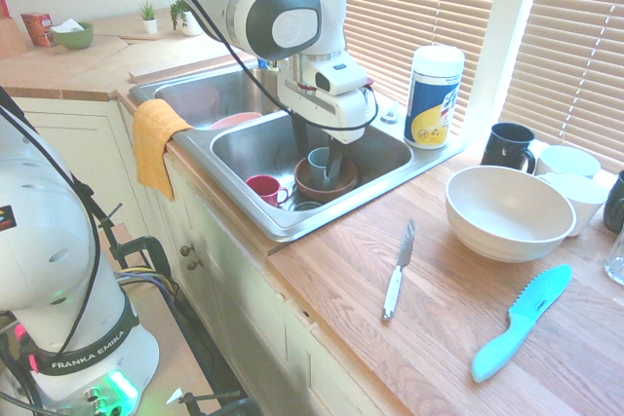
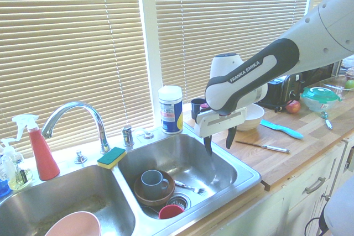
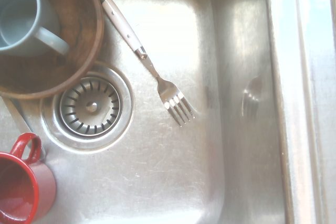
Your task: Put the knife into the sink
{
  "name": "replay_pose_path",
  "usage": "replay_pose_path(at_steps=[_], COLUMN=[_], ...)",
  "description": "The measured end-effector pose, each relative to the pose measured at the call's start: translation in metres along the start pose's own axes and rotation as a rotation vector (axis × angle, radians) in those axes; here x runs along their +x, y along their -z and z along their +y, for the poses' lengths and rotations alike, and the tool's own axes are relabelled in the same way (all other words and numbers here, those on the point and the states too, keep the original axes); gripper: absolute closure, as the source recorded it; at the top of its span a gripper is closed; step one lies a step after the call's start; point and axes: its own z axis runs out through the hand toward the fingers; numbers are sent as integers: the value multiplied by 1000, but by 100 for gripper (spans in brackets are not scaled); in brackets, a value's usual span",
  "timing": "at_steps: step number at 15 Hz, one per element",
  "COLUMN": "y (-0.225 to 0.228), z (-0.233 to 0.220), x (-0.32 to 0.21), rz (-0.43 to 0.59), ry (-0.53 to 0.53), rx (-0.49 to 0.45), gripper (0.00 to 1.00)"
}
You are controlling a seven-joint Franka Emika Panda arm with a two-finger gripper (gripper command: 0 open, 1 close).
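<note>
Hovering over the right basin of the sink (image 2: 243, 176), pincer (image 2: 219, 141) pointing straight down, fingers spread, nothing between them. Lying on the wooden bench (image 1: 429, 338) at about 4 o'clock from the basin in the first exterior view, well apart from the pincer: the knife (image 1: 398, 270), white handle toward the bench's front edge, blade toward the window. Beside it at 4 o'clock, a turquoise knife (image 1: 522, 321); behind, at 1 o'clock, a white bowl (image 1: 509, 211).

Seen from the wrist: a fork (image 3: 149, 64) flat on the basin floor at 2 o'clock from the drain strainer (image 3: 90, 107), handle reaching to the rim of a brown bowl (image 3: 63, 72). Inside that bowl, a grey-blue mug (image 3: 21, 17); nearby, a red cup (image 3: 18, 187).

Shown only by the second exterior view: faucet (image 2: 77, 115), sponge (image 2: 112, 157), red spray bottle (image 2: 40, 147). Blocking part of the basin in the first exterior view: the arm itself.
</note>
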Motion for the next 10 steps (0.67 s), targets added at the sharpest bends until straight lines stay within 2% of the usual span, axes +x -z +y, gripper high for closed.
replay_pose_path(at_steps=[5,10], y=[3,14], z=[9,64], x=[11,60], rz=[2,2], ry=[34,189], rx=[-8,-36], gripper=[0,0])
